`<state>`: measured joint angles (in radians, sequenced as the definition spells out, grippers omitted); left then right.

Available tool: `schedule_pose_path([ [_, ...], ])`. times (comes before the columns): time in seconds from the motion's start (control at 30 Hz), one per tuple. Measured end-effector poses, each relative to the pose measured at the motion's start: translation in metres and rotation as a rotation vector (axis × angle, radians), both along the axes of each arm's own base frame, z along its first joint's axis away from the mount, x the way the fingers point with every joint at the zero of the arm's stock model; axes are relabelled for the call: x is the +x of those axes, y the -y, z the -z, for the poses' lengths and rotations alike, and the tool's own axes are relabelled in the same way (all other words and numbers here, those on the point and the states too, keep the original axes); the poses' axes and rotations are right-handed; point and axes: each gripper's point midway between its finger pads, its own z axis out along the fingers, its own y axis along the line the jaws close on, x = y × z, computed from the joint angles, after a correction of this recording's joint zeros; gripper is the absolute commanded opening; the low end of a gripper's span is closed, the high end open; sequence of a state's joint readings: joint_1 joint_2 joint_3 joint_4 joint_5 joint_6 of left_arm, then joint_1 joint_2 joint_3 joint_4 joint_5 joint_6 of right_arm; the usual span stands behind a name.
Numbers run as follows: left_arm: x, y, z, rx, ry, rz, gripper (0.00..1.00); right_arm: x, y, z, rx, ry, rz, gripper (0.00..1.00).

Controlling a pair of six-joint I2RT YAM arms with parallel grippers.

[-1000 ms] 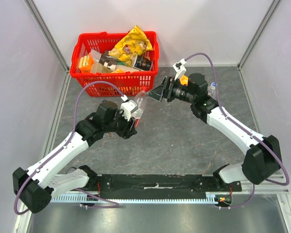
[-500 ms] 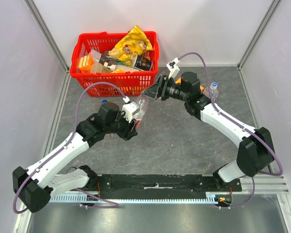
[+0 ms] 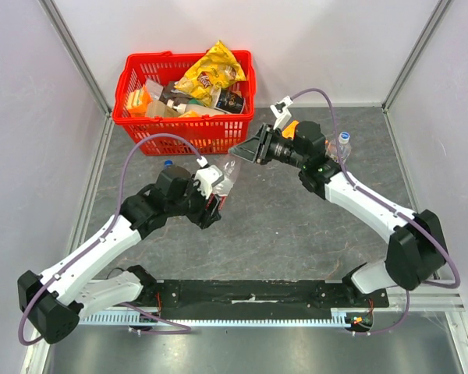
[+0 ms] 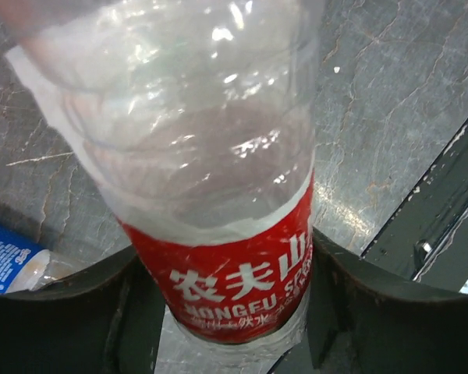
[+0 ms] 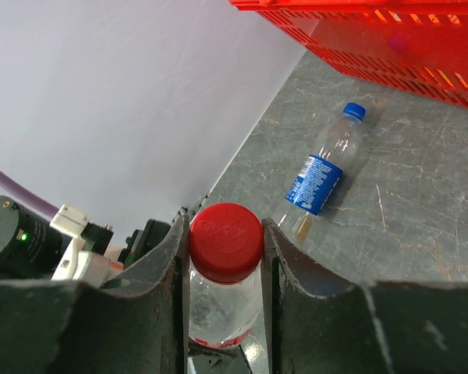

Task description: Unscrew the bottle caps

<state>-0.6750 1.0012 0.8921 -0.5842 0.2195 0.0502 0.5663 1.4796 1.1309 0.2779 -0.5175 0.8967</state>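
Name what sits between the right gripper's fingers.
The red cap of the red-labelled bottle; the right gripper pinches it from both sides, shown in the right wrist view.

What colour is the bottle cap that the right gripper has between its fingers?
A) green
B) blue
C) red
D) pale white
C: the right wrist view shows a red cap pinched between the fingers of the right gripper. The blue cap is on a blue-labelled bottle lying on the table beyond.
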Motion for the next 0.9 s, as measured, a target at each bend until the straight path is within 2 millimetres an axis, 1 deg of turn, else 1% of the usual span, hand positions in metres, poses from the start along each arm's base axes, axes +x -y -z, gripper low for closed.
schedule_pose_path([
  [0.07, -0.001, -0.003, 0.000, 0.006, 0.007, -0.003, 0.86, -0.006, 0.006, 0.000, 0.010, 0.005, 0.015, 0.00],
  [0.2, -0.002, -0.004, -0.011, -0.019, 0.044, -0.008, 0.94, -0.020, 0.018, 0.001, 0.035, 0.019, 0.048, 0.00],
  [0.27, -0.003, -0.002, -0.023, -0.056, 0.074, 0.003, 0.96, -0.025, 0.023, 0.000, 0.051, 0.025, 0.063, 0.00],
  [0.3, -0.004, -0.002, -0.025, -0.065, 0.081, 0.006, 0.97, -0.028, 0.025, 0.000, 0.061, 0.032, 0.067, 0.00],
  [0.4, -0.006, 0.010, -0.039, -0.134, 0.104, 0.054, 0.97, -0.036, 0.028, 0.000, 0.084, 0.039, 0.073, 0.00],
  [0.47, -0.009, 0.019, -0.045, -0.173, 0.099, 0.096, 0.97, -0.039, 0.029, -0.001, 0.095, 0.043, 0.071, 0.00],
  [0.6, -0.008, 0.037, -0.051, -0.221, 0.066, 0.147, 0.97, -0.044, 0.029, -0.010, 0.120, 0.065, 0.065, 0.00],
  [0.73, -0.005, 0.049, -0.050, -0.245, 0.029, 0.169, 0.96, -0.050, 0.033, -0.023, 0.143, 0.094, 0.063, 0.00],
  [0.8, -0.007, 0.053, -0.050, -0.261, 0.014, 0.179, 0.94, -0.054, 0.035, -0.029, 0.155, 0.114, 0.062, 0.00],
  [0.9, -0.008, 0.058, -0.057, -0.296, 0.018, 0.196, 0.87, -0.057, 0.038, -0.032, 0.165, 0.127, 0.062, 0.00],
])
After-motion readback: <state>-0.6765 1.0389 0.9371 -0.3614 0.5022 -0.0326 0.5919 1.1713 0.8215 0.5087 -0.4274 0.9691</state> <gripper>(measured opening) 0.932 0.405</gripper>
